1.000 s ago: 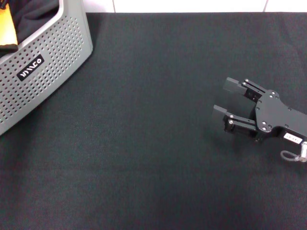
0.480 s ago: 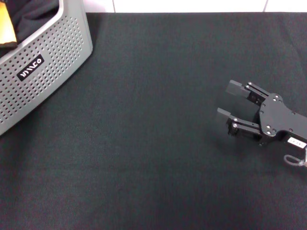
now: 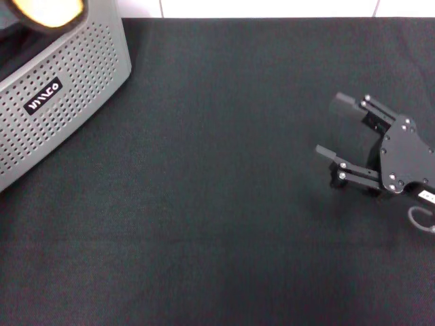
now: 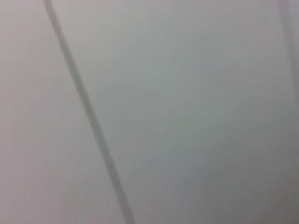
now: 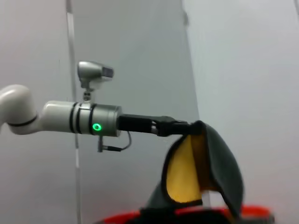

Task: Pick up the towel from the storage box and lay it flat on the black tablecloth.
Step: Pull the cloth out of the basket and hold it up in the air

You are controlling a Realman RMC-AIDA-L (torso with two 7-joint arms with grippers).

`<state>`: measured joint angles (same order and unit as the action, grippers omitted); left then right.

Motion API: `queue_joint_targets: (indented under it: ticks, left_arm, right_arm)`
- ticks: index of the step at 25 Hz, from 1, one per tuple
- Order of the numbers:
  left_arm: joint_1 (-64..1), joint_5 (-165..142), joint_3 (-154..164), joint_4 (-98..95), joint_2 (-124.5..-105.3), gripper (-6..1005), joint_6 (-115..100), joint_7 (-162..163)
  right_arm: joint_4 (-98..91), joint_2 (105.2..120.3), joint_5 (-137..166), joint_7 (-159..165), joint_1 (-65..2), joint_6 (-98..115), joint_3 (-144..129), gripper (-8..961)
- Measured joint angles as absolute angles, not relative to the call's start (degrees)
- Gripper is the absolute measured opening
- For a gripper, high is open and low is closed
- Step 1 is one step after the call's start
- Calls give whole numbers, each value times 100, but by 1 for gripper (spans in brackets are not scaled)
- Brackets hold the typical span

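The grey perforated storage box (image 3: pixel 75 75) stands at the far left on the black tablecloth (image 3: pixel 217 204). The yellow-orange towel (image 3: pixel 47 10) shows blurred above the box's rim. In the right wrist view my left gripper (image 5: pixel 192 127) is shut on the towel (image 5: pixel 184 175) and holds it hanging in the air, with a dark grey fold (image 5: pixel 224 163) draped beside the yellow. My right gripper (image 3: pixel 333 129) is open and empty, well above the tablecloth at the right. The left wrist view shows only a pale wall.
A white wall edge (image 3: pixel 272 8) runs along the back of the table. A red rim (image 5: pixel 121 217) shows below the hanging towel in the right wrist view. The tablecloth stretches bare between the box and my right gripper.
The towel has risen out of the box and now shows above its rim. My right gripper has drifted to the right and turned a little, still open.
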<state>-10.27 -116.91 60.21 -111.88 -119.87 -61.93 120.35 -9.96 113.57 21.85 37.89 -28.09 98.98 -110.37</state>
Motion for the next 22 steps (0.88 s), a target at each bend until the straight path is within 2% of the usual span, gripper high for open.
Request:
queue_joint_targets:
  ticks: [3,5,10,14,22]
  left_arm:
    - [-981,-10920,5749,-11401,-11984,13,-6695,11904]
    - [-987,-10558,5609,-11493,-11984,13,-6983,11905]
    - [-1089,-10179,5481,-11541,-11987,13,-7310,11994]
    - [-1092,-10172,5510,-11533,-11991,13,-7349,12021]
    - [-1123,-10141,5736,-11515,-11993,14,-7641,11995]
  right_arm:
    - [-1116,11395,2199,3381,-2817,10010,-11008,831]
    - [-1401,11471,2205,2634,-2797,9940,-11008,818]
    - [-2313,11629,1930,698,-2507,8688,-11076,787]
    - [-3356,11630,1101,-484,-2290,7590,-11717,762]
    - [-3803,11628,383,-1474,-2452,7370,-12048,712]
